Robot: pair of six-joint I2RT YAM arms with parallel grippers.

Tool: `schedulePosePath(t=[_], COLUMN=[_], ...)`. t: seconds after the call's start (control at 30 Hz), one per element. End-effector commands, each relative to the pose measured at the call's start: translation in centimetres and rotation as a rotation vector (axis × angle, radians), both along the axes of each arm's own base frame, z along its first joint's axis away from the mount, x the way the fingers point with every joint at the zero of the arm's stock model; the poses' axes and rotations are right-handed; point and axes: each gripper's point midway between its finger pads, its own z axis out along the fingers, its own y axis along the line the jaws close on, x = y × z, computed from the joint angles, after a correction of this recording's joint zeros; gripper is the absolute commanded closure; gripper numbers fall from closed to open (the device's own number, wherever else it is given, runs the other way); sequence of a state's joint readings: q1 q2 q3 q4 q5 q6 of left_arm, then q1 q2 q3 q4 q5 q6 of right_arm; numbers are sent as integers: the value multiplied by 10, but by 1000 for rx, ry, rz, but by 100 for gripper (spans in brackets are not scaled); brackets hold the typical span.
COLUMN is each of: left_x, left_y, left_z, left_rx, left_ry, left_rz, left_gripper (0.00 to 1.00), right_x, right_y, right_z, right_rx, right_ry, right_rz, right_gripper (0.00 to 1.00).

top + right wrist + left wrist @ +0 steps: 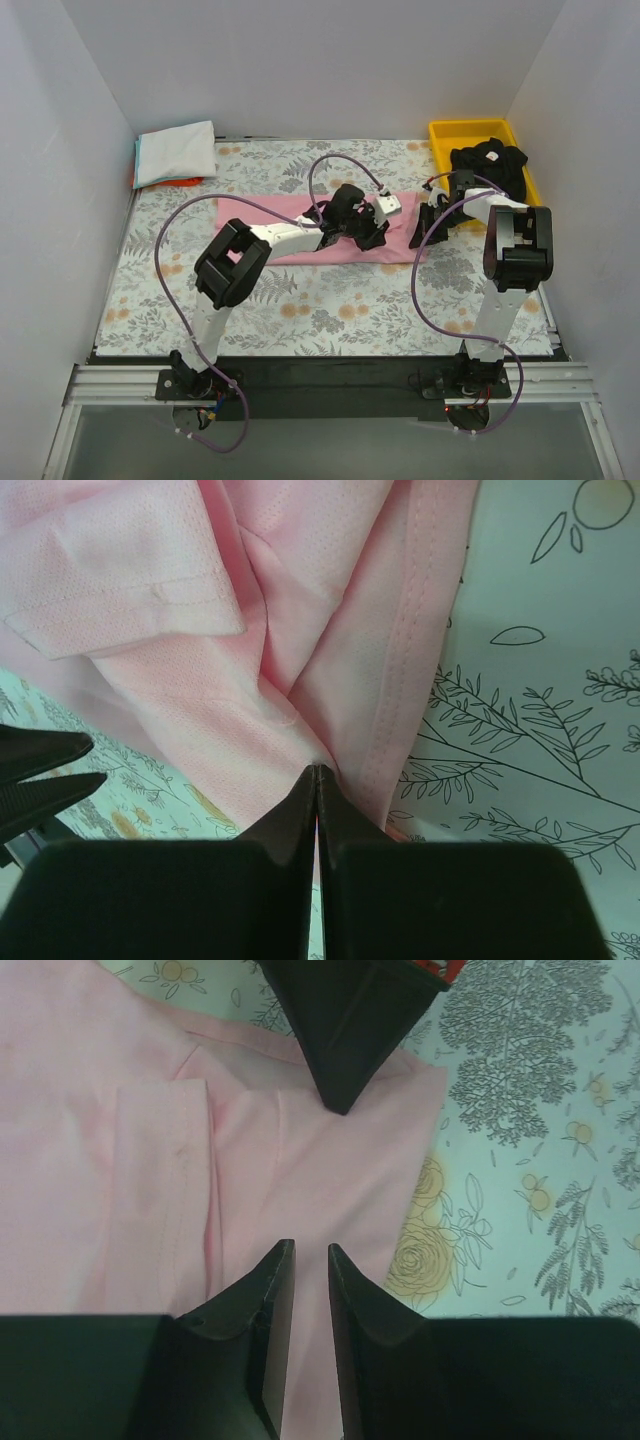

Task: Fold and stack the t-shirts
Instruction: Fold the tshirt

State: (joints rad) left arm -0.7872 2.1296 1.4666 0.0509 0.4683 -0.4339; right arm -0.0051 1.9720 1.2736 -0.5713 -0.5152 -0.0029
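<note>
A: Looking for the light pink t-shirt (270, 215)?

B: Lying as a long folded strip across the middle of the floral table cloth (330, 300).

A: Checking the right gripper (317, 773)?

B: Clamping fully closed, pinching a bunched fold at the strip's right end.

A: And the left gripper (310, 1260)?

B: Hanging over the same shirt, just beside the right one. Parting by only a thin slit, gripping nothing, possibly brushing the cloth.

A: Spotting the rest?

B: Seeing the black t-shirt (490, 165) heaped in the yellow tray (470, 128), and the folded stack (178, 150) at the far left corner.
</note>
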Motion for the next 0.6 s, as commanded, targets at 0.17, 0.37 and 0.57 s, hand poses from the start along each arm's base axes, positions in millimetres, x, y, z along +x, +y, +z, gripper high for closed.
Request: schedulePosePath(t=[0.17,0.37,0.57], left_x=[32,53,68], left_y=[-1,2,6], left_z=[-15,-23,-5], left_rx=[69,112,103], left_ry=[-95,-164,-249], left_rz=[95,160,199], left_gripper=[81,82,83], right_x=[8,5,4], right_y=[-11,-13,-8], right_z=[-7,-9,-12], right_rx=[-75,-86,-115], right_ry=[-8,4,1], right_rz=[-6,-5,23], right_gripper=[99,99,99])
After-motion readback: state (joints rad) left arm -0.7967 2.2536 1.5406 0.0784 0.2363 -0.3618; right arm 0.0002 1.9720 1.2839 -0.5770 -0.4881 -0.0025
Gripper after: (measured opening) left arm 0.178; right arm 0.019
